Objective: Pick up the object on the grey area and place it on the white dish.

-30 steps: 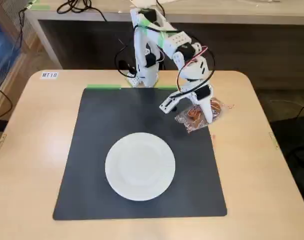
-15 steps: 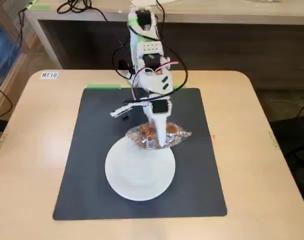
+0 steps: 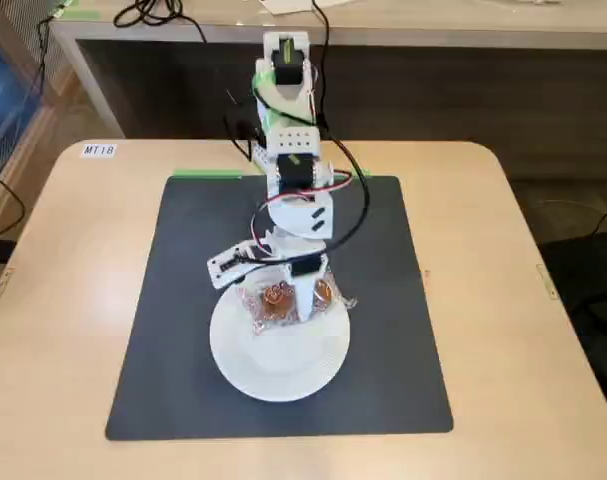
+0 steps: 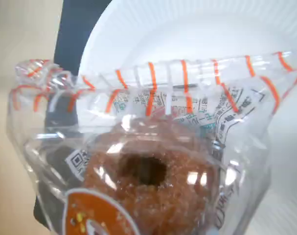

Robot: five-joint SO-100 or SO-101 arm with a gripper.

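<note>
The object [image 3: 276, 301] is an orange-brown ring-shaped snack in a clear crinkly wrapper with orange-red print. It sits between the fingers of my gripper [image 3: 303, 303], which is shut on it, over the far rim of the white dish [image 3: 279, 350]. The dish lies on the grey area [image 3: 183, 330], near its middle front. In the wrist view the snack [image 4: 148, 181] fills most of the frame. The ribbed white dish [image 4: 197, 34] is behind it and a strip of the mat [image 4: 77, 34] shows at the upper left. My fingers do not show there.
The light wood tabletop [image 3: 63, 300] surrounds the mat. It carries a small label [image 3: 98, 150] at the back left and a green tape strip [image 3: 208, 174] at the mat's far edge. Black cables [image 3: 353, 200] hang by the arm base.
</note>
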